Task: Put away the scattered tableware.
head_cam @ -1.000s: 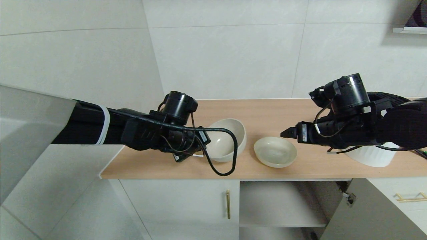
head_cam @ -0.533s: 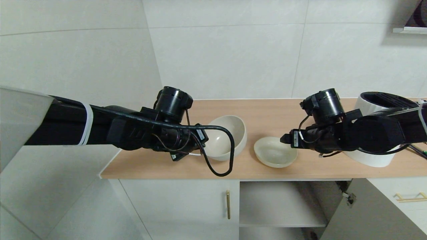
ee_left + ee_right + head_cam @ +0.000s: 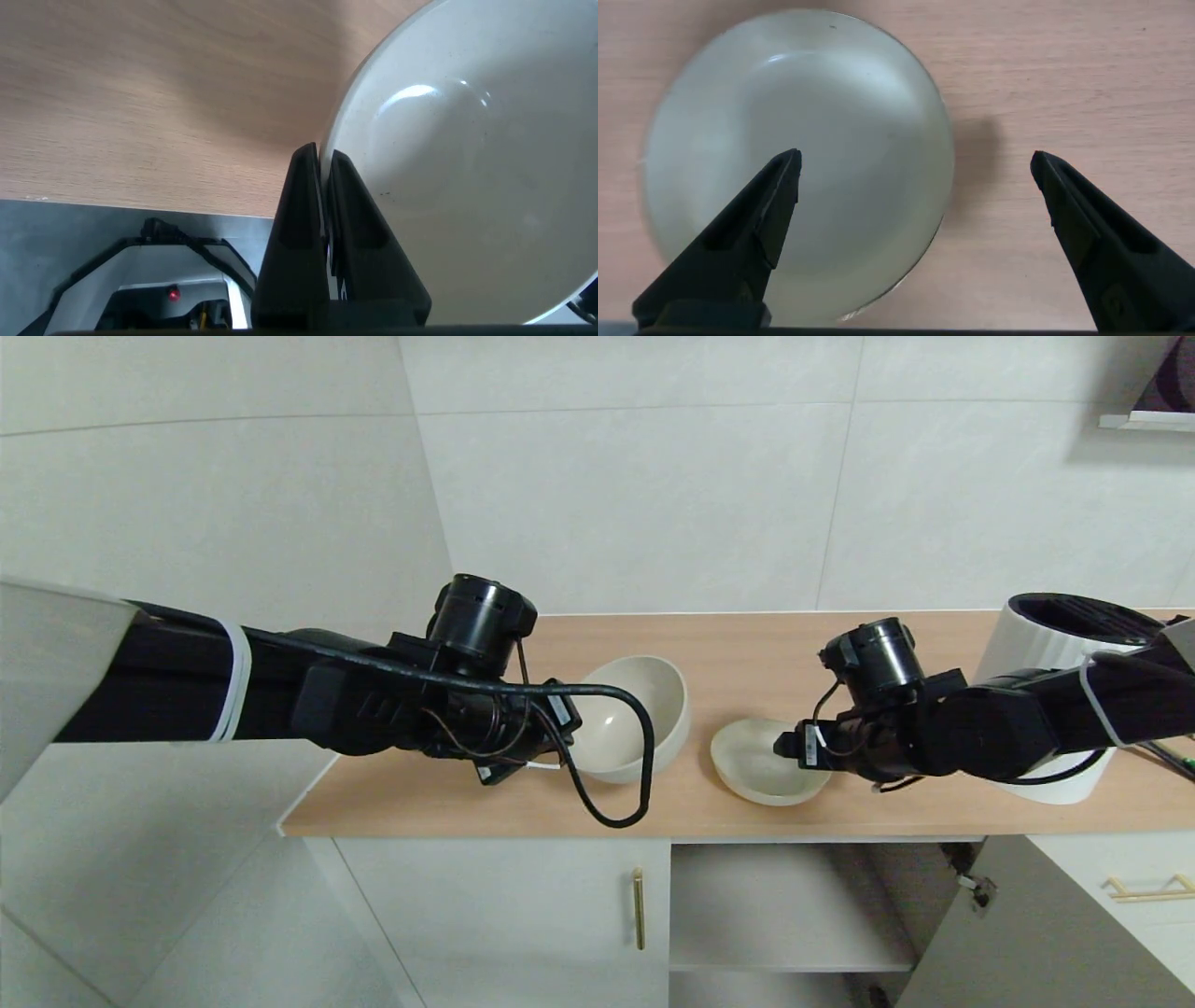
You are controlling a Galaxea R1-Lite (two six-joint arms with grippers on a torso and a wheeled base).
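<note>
at the bottom of the frame in the head view, the cupboard (image 3: 504, 915) under the desk has a shut door with a gold handle (image 3: 639, 907), and beside it an open compartment with a pale shelf (image 3: 784, 943); its door (image 3: 990, 933) swings out at lower right. above it runs the front edge of the wooden desk (image 3: 467, 817). a black cable loop (image 3: 616, 775) hangs from the left arm across the front of the deep bowl (image 3: 653, 705), which sits left of centre, tilted with its opening turned toward that arm. the left gripper (image 3: 322, 163) has its jaws pinched narrow on this bowl's rim, one finger inside and one outside. just right of it, apart from it, the shallow bowl (image 3: 756, 770) lies upright on the desk. the right gripper (image 3: 915, 157) hangs over it with the jaws spread wide, one finger above the bowl, the other above bare wood. small white tags on both wrists carry print too small to read. at the right, a white tub (image 3: 1036, 635) with a dark slotted top stands partly behind the right arm. the tiled wall (image 3: 635, 495) lies behind.
</note>
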